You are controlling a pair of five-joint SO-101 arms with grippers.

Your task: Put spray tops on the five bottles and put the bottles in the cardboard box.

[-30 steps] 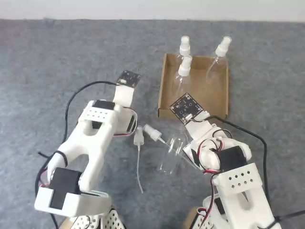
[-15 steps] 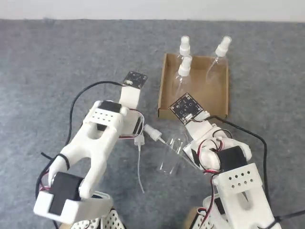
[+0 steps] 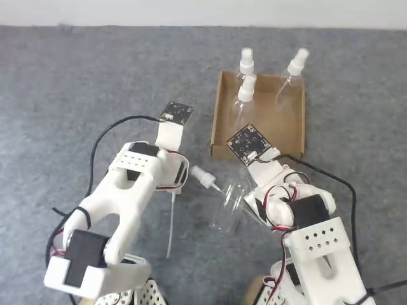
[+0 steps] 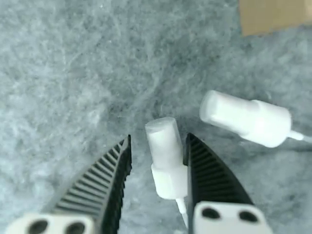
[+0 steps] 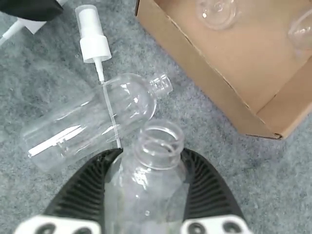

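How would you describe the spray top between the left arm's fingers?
Find the cardboard box; off its near left corner are two white spray tops. This spray top is between black ribbed fingers; the other spray top lies free beside them.

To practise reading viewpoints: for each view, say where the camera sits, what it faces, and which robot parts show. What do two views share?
High view: fixed above the table, looking down on the left arm, right arm and cardboard box.
Left wrist view: on the left wrist, looking past the left gripper at a spray top between its open fingers.
Right wrist view: on the right wrist, looking past the right gripper, shut on a capless bottle, towards the cardboard box.
Shared: both wrist views show the loose spray top.
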